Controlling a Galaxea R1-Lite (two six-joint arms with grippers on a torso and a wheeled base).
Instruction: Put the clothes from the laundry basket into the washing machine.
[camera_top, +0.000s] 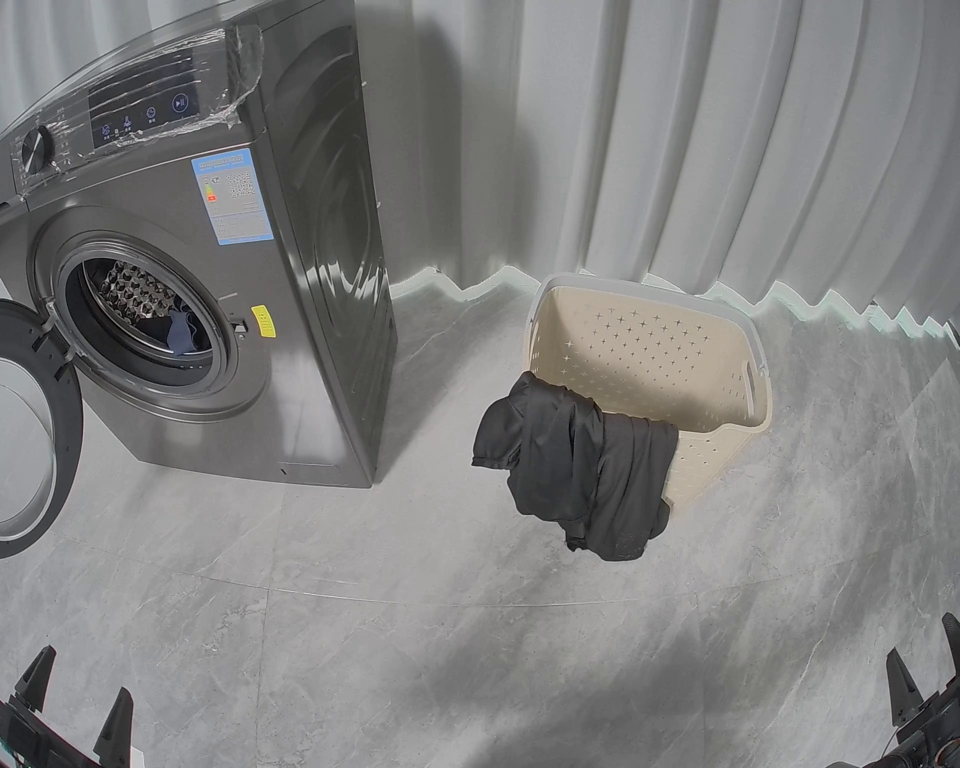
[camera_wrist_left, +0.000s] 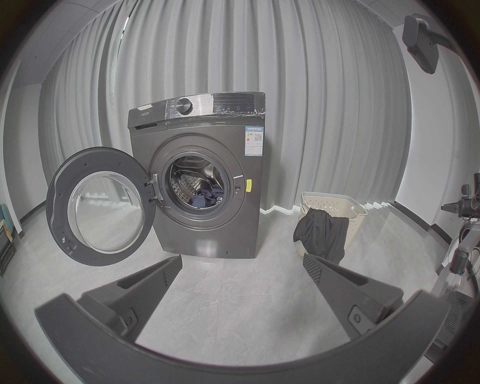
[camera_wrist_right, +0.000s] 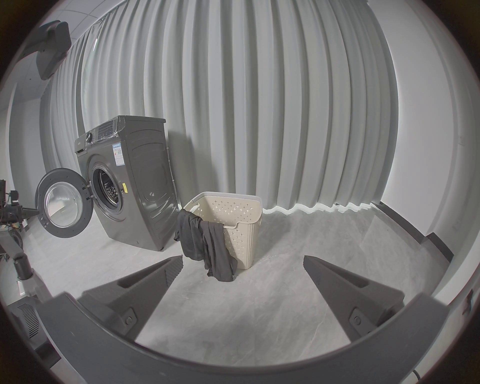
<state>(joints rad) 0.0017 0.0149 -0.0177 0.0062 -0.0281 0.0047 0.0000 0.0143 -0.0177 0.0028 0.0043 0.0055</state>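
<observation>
A grey front-loading washing machine (camera_top: 200, 250) stands at the left with its round door (camera_top: 25, 430) swung open. Blue and dark clothes (camera_top: 180, 330) lie inside the drum. To its right a cream laundry basket (camera_top: 690, 350) stands on the floor, with a dark garment (camera_top: 580, 465) draped over its near rim and hanging down outside. My left gripper (camera_top: 75, 700) is open low at the near left, well short of the machine. At the near right my right gripper (camera_top: 925, 665) is open too, far from the basket. Both hold nothing.
Pale curtains (camera_top: 700, 140) hang behind the machine and basket. Grey tiled floor (camera_top: 400, 620) stretches open between me and both. In the left wrist view my right arm (camera_wrist_left: 465, 235) is at the right side of the picture.
</observation>
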